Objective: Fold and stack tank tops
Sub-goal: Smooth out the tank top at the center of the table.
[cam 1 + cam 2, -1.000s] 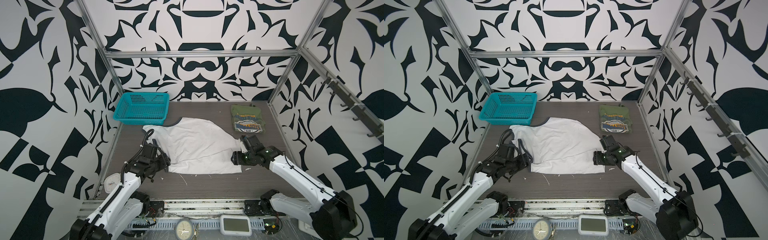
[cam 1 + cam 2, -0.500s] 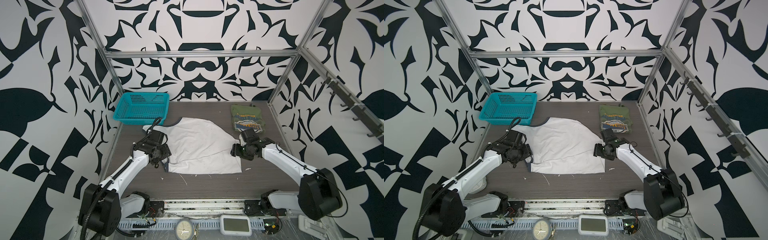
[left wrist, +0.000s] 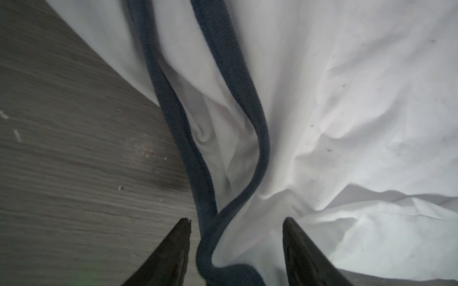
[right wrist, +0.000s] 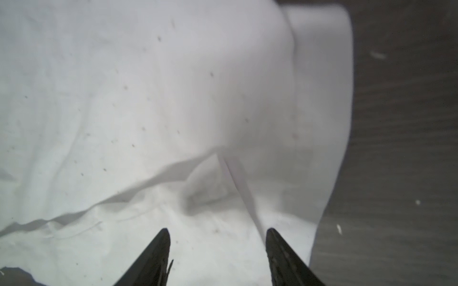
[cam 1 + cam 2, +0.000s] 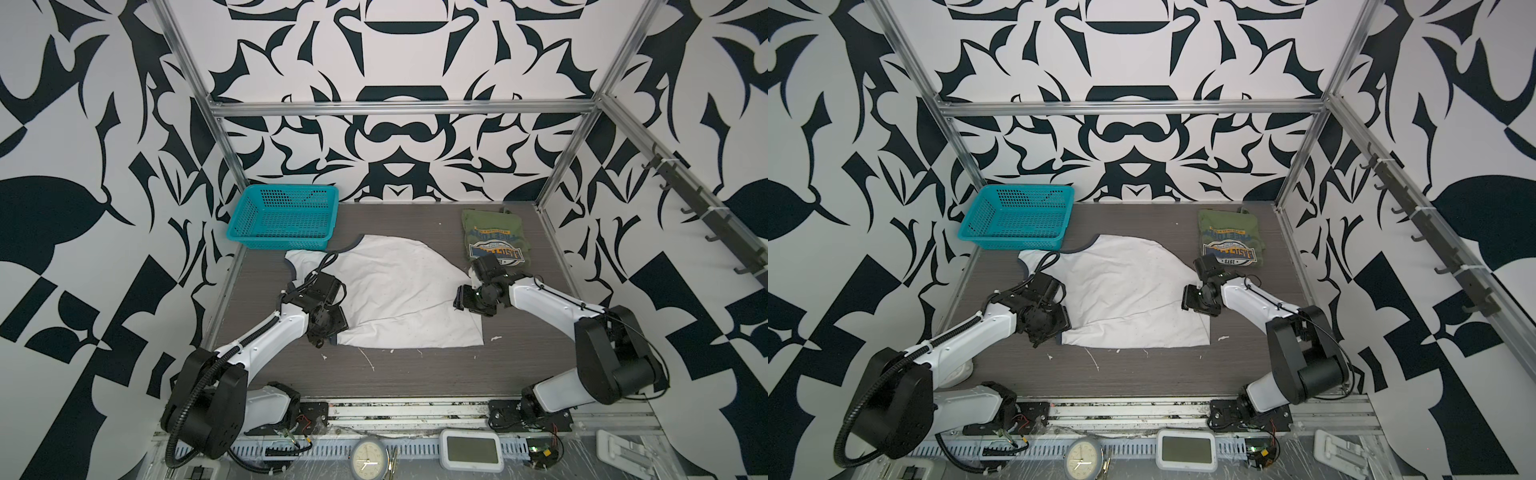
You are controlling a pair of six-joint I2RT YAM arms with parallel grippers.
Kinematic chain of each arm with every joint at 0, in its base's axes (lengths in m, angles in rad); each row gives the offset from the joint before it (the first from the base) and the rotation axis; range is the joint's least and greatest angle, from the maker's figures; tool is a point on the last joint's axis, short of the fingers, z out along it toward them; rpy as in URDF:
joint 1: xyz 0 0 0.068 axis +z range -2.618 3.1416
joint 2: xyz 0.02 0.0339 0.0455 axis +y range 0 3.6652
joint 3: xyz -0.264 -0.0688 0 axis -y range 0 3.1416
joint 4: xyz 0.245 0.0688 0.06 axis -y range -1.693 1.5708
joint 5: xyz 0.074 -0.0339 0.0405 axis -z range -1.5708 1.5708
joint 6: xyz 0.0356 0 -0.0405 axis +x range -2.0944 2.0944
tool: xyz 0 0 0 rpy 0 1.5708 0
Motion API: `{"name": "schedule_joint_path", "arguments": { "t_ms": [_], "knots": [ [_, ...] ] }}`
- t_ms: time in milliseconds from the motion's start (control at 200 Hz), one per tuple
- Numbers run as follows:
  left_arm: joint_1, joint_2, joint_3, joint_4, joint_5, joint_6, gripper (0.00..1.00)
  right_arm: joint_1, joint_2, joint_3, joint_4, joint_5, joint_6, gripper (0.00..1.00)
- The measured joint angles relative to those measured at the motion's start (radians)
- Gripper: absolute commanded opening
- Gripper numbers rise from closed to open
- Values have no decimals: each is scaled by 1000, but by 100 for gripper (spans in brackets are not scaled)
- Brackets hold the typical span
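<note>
With the green tank top [image 5: 494,241] folded at the back of the counter [image 5: 415,374], the white tank top [image 5: 399,291] lies flat in the middle, the left tool [image 3: 237,220] and right tool [image 4: 217,230] spread wide over its side edges, so next they should pinch and fold.

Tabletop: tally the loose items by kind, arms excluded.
Tank tops: 2 (white tank top, olive green tank top)
Baskets: 1 (teal basket)
Total: 3
</note>
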Motion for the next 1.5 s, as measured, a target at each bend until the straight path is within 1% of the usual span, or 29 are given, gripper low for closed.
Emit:
{"name": "schedule_joint_path", "arguments": {
  "t_ms": [55,115,185,250,280,340,400,450,560,715,755,820,860,900,1020,1090,1335,1430,1500],
  "knots": [
    [-2,0,0,3,0,0,53,0,45,41,10,5,-4,61],
    [-3,0,0,6,2,-2,49,0,95,79,21,11,-9,58],
    [-5,0,0,8,2,-3,45,0,143,112,25,11,-15,52],
    [-6,0,0,11,2,-6,41,0,179,134,24,11,-22,48],
    [-7,0,0,12,2,-7,39,0,193,141,24,12,-24,44],
    [-8,0,0,15,3,-12,35,2,208,144,24,13,-28,32],
    [-10,0,0,18,3,-16,31,5,212,144,15,13,-34,21],
    [-10,0,0,20,5,-14,28,11,212,144,11,14,-23,14],
    [-10,0,0,26,5,-16,24,27,193,142,-4,22,-26,10],
    [-10,0,0,34,5,-18,15,38,107,104,-12,31,-23,0],
    [-10,0,0,36,5,-17,13,39,85,93,-16,31,-23,0],
    [-10,0,0,39,5,-15,4,39,58,81,-22,34,-23,0],
    [-10,0,0,40,3,-19,2,39,40,78,-34,39,-23,0],
    [-10,-4,0,44,3,-19,0,39,21,77,-41,43,-23,0],
    [-11,-38,2,45,0,-19,0,39,-56,84,-70,74,-24,0],
    [-11,-55,33,35,-5,-18,0,34,-90,112,-99,95,-27,0],
    [-11,-39,282,34,-56,29,0,-28,-141,282,-146,125,-39,0],
    [-9,24,409,26,-79,60,0,-65,-137,370,-171,125,-52,0],
    [0,105,546,17,-92,91,0,-104,-114,470,-184,118,-57,0]
  ]
}}
